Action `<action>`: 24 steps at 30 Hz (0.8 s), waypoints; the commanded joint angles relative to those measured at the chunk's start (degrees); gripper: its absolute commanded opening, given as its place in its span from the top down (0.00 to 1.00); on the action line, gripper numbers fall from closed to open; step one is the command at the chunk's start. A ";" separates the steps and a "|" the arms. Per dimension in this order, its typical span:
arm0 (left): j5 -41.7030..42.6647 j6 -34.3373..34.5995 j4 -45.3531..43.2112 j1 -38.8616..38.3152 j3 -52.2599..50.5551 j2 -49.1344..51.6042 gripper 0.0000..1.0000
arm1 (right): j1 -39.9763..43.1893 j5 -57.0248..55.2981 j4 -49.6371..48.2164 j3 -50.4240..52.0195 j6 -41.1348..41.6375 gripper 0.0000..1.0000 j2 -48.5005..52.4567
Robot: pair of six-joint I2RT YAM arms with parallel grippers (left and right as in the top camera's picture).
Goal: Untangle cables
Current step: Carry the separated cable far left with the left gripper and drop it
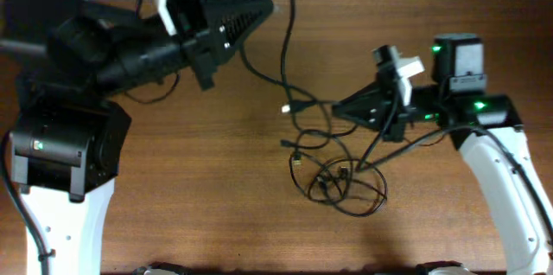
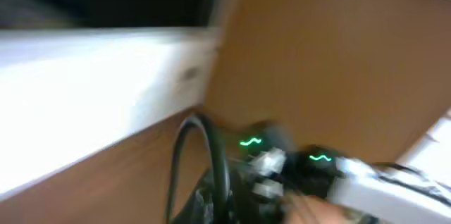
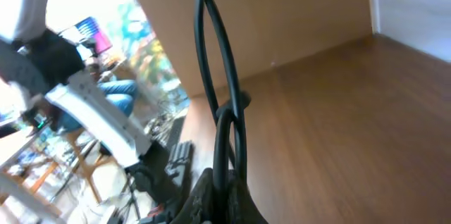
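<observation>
Left claw (image 1: 263,5) sits high over the far side of the bench (image 1: 199,214), pinched closed. One strand of the cables (image 1: 346,184) comes out at its tip, arcs up, then drops toward the middle of the bench. Down there a white plug (image 1: 286,109) shows, and whether it hangs or lies flat is hard to call. Right claw (image 1: 339,111) points in from the right, just beside that plug, with its jaws clamped on a black strand. Its wrist view has the strand running doubled, straight up out of the fingers. The rest of the cables lie in a loose knot on the bench, below the right claw, with strands rising to it.
</observation>
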State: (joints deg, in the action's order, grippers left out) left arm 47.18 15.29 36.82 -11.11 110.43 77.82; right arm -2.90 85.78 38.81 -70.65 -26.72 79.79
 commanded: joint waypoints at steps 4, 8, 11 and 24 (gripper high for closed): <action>-32.68 -3.87 11.82 0.04 0.39 0.04 1.00 | 11.47 3.15 -0.22 -0.50 5.25 0.96 -3.15; -33.97 -3.85 12.35 0.04 0.39 0.04 1.00 | 17.11 3.15 -0.11 -0.50 7.37 0.96 -3.15; -30.45 -3.80 11.32 0.02 0.42 0.04 1.00 | 19.80 0.90 -0.02 -0.48 10.51 0.77 -3.15; -9.49 -1.51 -5.05 0.04 0.42 0.04 1.00 | 20.44 -13.27 6.88 -0.44 14.99 0.13 -3.13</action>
State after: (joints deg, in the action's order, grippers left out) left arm 34.72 13.10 32.12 -11.18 110.37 78.11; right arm 17.39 74.52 45.28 -70.67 -12.14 77.67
